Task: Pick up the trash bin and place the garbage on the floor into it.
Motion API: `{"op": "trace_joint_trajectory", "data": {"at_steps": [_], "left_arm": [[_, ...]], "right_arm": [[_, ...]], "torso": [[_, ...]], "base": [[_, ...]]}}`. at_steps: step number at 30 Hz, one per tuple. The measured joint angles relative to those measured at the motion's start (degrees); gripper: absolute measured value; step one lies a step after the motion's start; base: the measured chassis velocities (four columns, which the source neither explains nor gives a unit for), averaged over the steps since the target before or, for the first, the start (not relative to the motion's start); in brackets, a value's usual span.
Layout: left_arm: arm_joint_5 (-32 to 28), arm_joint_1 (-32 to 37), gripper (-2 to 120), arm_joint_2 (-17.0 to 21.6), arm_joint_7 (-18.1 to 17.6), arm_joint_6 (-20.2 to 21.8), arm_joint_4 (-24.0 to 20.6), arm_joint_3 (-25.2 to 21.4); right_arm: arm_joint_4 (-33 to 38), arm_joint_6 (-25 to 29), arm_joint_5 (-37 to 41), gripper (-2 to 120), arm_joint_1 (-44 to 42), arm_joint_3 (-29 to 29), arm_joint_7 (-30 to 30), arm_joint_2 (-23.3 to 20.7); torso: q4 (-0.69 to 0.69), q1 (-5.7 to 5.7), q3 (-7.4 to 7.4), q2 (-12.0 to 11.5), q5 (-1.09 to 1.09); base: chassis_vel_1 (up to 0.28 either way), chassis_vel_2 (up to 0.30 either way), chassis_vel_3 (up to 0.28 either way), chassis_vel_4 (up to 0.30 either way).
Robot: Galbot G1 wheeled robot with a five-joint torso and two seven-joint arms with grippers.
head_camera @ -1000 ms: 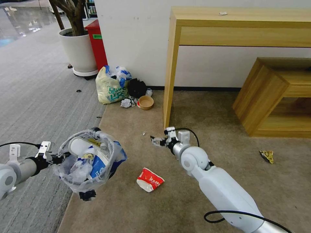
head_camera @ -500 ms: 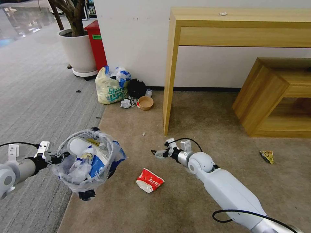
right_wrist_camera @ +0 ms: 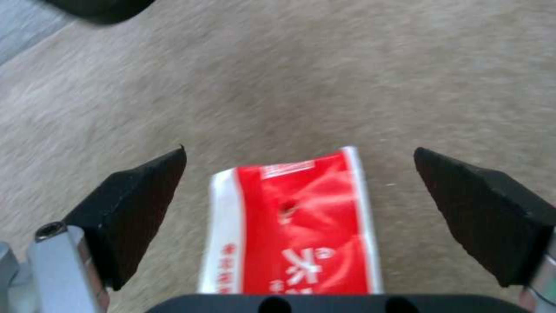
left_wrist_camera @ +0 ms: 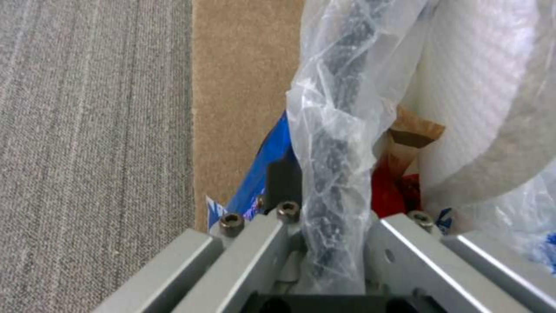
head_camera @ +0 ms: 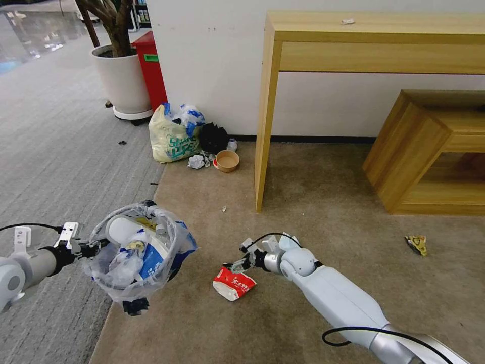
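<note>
The trash bin (head_camera: 139, 253), a black bin lined with a clear printed bag, hangs above the carpet's left edge, holding white, blue and brown litter. My left gripper (head_camera: 93, 247) is shut on its rim; in the left wrist view the fingers (left_wrist_camera: 399, 243) clamp the bag-covered rim (left_wrist_camera: 333, 143). A piece of garbage, a red and white wrapper (head_camera: 234, 284), lies on the tan carpet. My right gripper (head_camera: 233, 264) hovers just over its far end, open. In the right wrist view the wrapper (right_wrist_camera: 295, 221) sits between the two black pads (right_wrist_camera: 145, 195).
A yellow wrapper (head_camera: 417, 244) lies on the carpet at right, a small scrap (head_camera: 224, 208) near the wooden table leg (head_camera: 262, 126). By the wall are a yellowish shopping bag (head_camera: 174, 132), crumpled tissue (head_camera: 196, 161) and a brown bowl (head_camera: 227, 161). A low wooden shelf (head_camera: 429, 151) stands right.
My right arm has drawn back from near the table leg and come down over the red wrapper. The left arm and the bin have stayed where they were.
</note>
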Motion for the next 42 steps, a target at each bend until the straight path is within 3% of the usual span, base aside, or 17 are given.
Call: {"op": "trace_joint_trajectory", "data": {"at_steps": [14, 22, 30, 42], "left_arm": [[-0.06, 0.07, 0, -0.14, -0.63, 0.00, -1.06, -0.04], [-0.09, -0.09, 0, -0.10, -0.63, 0.00, -1.13, -0.03], [0.07, -0.63, 0, -0.45, -0.64, 0.00, -0.41, 0.11], [-0.14, -0.84, 0, -1.20, -0.19, 0.00, -0.59, -0.57]], "right_arm": [[3.50, -7.35, -0.08, 100, 3.15, -9.80, -0.10, -0.24], [2.71, -12.98, 1.57, 100, 3.73, -12.17, 6.19, 1.43], [1.42, -18.05, 2.71, 100, 4.33, -12.88, 8.47, 2.61], [-5.58, -18.73, 6.64, 100, 6.36, -16.20, 16.26, 4.98]], "torso": [[0.00, 0.00, 0.00, 0.00, 0.00], [0.00, 0.00, 0.00, 0.00, 0.01], [0.00, 0.00, 0.00, 0.00, 0.01], [0.01, 0.00, 0.00, 0.00, 0.01]], "base": [[0.000, 0.000, 0.000, 0.000], [0.000, 0.000, 0.000, 0.000], [0.000, 0.000, 0.000, 0.000], [0.000, 0.000, 0.000, 0.000]]}}
